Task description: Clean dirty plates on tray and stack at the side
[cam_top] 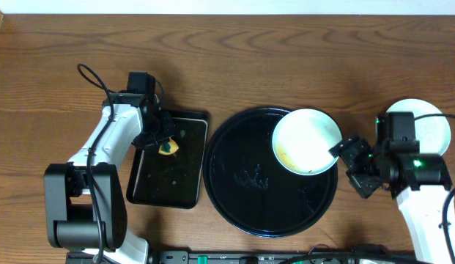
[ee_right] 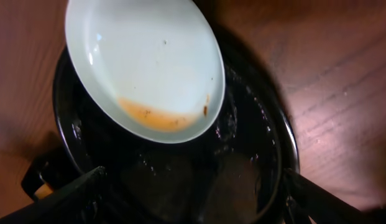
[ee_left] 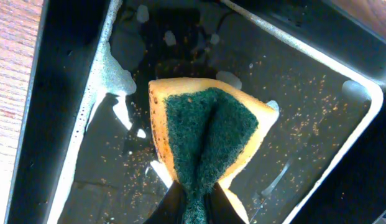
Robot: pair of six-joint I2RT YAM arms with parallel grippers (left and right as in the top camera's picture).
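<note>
Left fingers pinch a yellow-green foam sponge over the rectangular black tray — right fingers spread wide beside the sauce-smeared pale blue round plate, tilted in the glossy round black tray.

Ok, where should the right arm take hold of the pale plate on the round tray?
Pinch the plate by its right rim, coming in from the right where the right gripper is. It is shallow with a thin raised lip, so one finger goes over, one under. The sauce smear sits lower left, so that edge looks clean.
</note>
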